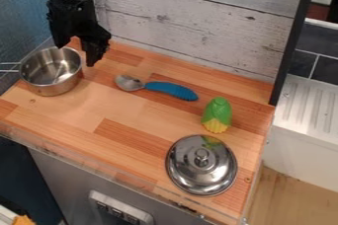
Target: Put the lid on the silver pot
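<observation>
Across the table (pixel 119 120), the lid wants a straight pinch from above.
The hand (pixel 76 55), fingers spread wide, is near the silver pot (pixel 49 89) toward the table's back left corner; it should centre over the lid (pixel 201 178) by the front right corner, lower upright, close squarely on the knob (pixel 202 155) and lift level. The lid lies flat: round, gently domed, mirror-bright metal, its small knob upward.

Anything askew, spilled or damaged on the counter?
Nothing stands out: the pot sits upright, the lid lies knob up, and the spoon and toy corn rest beyond it. I see no spill.
</observation>
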### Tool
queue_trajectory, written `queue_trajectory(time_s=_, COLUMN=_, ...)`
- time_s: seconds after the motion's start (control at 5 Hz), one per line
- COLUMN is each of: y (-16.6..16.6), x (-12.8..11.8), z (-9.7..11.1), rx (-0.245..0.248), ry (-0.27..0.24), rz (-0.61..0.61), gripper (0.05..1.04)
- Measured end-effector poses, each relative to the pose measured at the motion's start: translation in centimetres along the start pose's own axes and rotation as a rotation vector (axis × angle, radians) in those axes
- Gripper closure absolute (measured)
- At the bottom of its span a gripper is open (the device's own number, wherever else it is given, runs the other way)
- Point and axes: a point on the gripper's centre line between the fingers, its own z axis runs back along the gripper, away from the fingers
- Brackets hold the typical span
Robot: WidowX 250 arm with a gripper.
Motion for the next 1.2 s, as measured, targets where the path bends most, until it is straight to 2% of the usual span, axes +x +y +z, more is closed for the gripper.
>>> queue_trajectory(time_s=0.2, y=0.6, x=0.4, z=-1.0, rx=0.018, ry=-0.034, rz=-0.006, gripper=0.077)
queue_trajectory(time_s=0.4, y=2.1, x=1.7, z=-1.1, rx=0.063, ry=-0.062, rz=-0.001, gripper=0.077)
queue_trajectory(time_s=0.6, y=4.6, x=2.6, z=1.1, rx=0.122, ry=-0.012, rz=-0.048, gripper=0.077)
queue_trajectory(time_s=0.8, y=7.6, x=4.7, z=2.8, rx=0.210, ry=0.044, rz=-0.107, gripper=0.077)
queue_trajectory(time_s=1.0, y=11.8, x=6.1, z=3.1, rx=0.251, ry=0.025, rz=-0.271, gripper=0.079)
queue_trajectory(time_s=1.2, y=15.4, x=6.6, z=4.3, rx=0.237, ry=0.040, rz=-0.375, gripper=0.082)
